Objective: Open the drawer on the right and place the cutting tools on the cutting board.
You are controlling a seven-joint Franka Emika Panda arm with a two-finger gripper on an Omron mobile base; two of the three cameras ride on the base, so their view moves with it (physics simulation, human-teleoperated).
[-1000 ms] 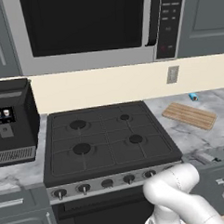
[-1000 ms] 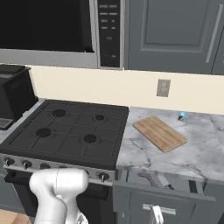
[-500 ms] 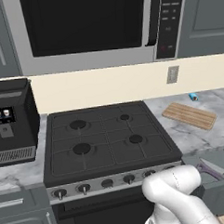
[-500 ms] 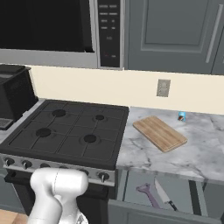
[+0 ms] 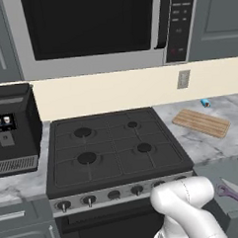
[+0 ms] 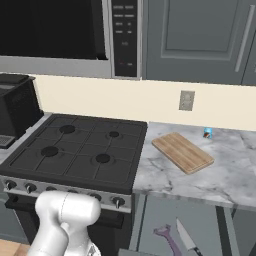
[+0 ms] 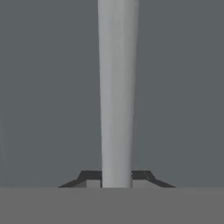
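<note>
A: How does the drawer [image 6: 200, 227] look?
B: Grey and shallow, pulled out below the marble counter [image 6: 230, 170], right of the stove [image 6: 75, 150]. Inside lie a silvery-bladed knife [image 6: 186, 239] and a purple-handled tool [image 6: 167, 237].
A: Changed since a second ago?
B: It's further out, showing more of its inside.
A: And the arm?
B: Bent low. The gripper [image 7: 116, 180] is clamped on the silver bar handle [image 7: 117, 87]. The cutting board [image 6: 182, 152] sits bare on the counter.
</note>
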